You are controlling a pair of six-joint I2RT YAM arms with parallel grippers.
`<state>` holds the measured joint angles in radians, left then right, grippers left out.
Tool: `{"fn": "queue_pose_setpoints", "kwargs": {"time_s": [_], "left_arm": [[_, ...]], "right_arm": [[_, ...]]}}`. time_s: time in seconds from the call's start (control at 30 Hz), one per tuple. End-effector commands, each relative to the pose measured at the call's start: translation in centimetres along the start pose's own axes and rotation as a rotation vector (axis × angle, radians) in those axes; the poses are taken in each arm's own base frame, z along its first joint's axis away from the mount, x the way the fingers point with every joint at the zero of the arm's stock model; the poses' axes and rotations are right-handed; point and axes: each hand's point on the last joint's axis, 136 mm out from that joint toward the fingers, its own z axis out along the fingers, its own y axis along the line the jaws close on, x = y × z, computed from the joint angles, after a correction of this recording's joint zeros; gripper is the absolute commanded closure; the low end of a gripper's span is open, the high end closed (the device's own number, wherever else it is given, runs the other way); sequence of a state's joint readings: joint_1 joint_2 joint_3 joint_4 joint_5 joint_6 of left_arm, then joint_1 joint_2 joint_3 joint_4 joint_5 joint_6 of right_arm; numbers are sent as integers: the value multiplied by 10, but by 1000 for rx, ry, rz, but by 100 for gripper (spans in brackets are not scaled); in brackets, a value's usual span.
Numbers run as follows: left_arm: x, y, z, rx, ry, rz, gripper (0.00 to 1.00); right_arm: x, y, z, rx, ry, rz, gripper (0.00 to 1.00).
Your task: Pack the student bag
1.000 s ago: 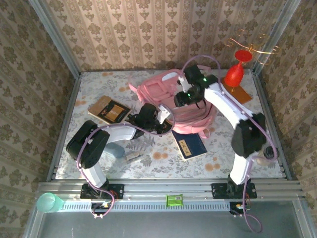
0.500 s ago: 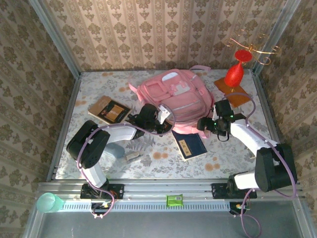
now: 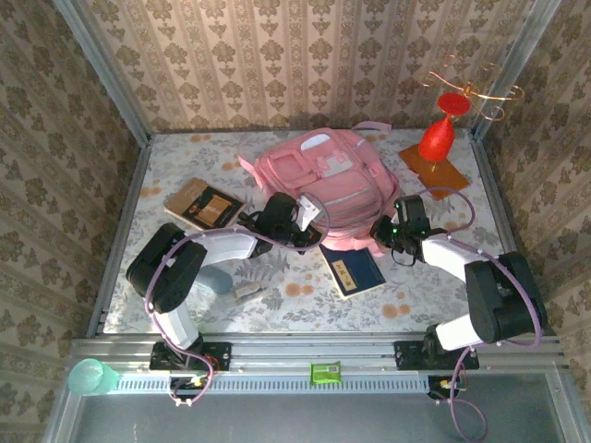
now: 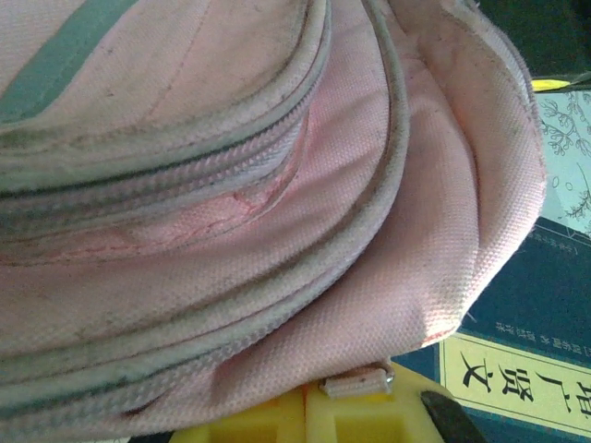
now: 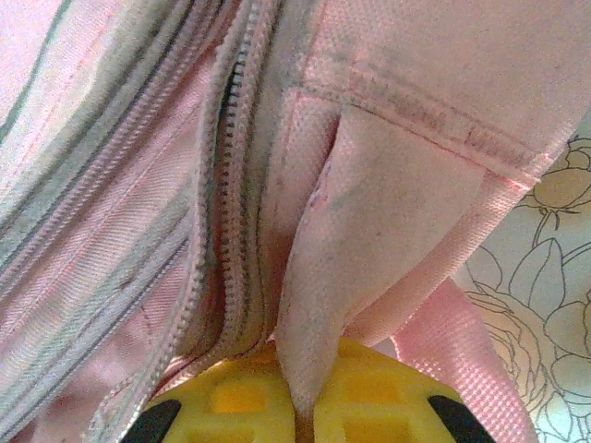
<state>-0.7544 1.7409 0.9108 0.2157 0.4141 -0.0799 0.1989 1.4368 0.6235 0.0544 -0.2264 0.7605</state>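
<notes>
The student bag (image 3: 323, 175), a big pink backpack, lies flat at the back middle of the table. My left gripper (image 3: 297, 224) sits at its near left edge. In the left wrist view its yellow jaws (image 4: 309, 406) are shut, with the bag's pink fabric (image 4: 277, 185) pinched at their seam and a small zipper tab (image 4: 355, 381) lying on one jaw. My right gripper (image 3: 381, 231) is at the bag's near right corner. Seen from the right wrist, that gripper (image 5: 300, 406) is shut on a fold of the bag (image 5: 323, 258) beside a zipper line (image 5: 231, 185).
A dark blue book (image 3: 355, 270) lies just in front of the bag, partly under its edge (image 4: 517, 351). A brown book (image 3: 203, 205) is at the left. A red vase (image 3: 436, 138) stands on an orange board at the back right. Small items (image 3: 245, 292) lie near the left arm.
My right arm swung from over the bag's top down to its near right corner, and its jaws went from open to shut on the fabric. The left arm stayed put.
</notes>
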Motion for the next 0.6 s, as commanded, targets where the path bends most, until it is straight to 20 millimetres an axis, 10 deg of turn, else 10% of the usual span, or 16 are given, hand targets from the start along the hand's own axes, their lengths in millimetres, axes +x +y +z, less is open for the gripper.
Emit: {"fn": "queue_pose_setpoints", "kwargs": {"time_s": [0.0, 0.23, 0.43, 0.57], "left_arm": [[-28, -47, 1, 185, -68, 48, 100], [-18, -36, -18, 135, -54, 43, 100], [37, 93, -44, -419, 122, -165, 100], [65, 134, -52, -553, 205, -249, 100]], "right_arm": [[-2, 39, -6, -116, -48, -7, 95], [-11, 6, -15, 19, -119, -7, 100], [-36, -32, -44, 178, -235, -41, 100], [-46, -28, -53, 176, -271, -90, 100]]}}
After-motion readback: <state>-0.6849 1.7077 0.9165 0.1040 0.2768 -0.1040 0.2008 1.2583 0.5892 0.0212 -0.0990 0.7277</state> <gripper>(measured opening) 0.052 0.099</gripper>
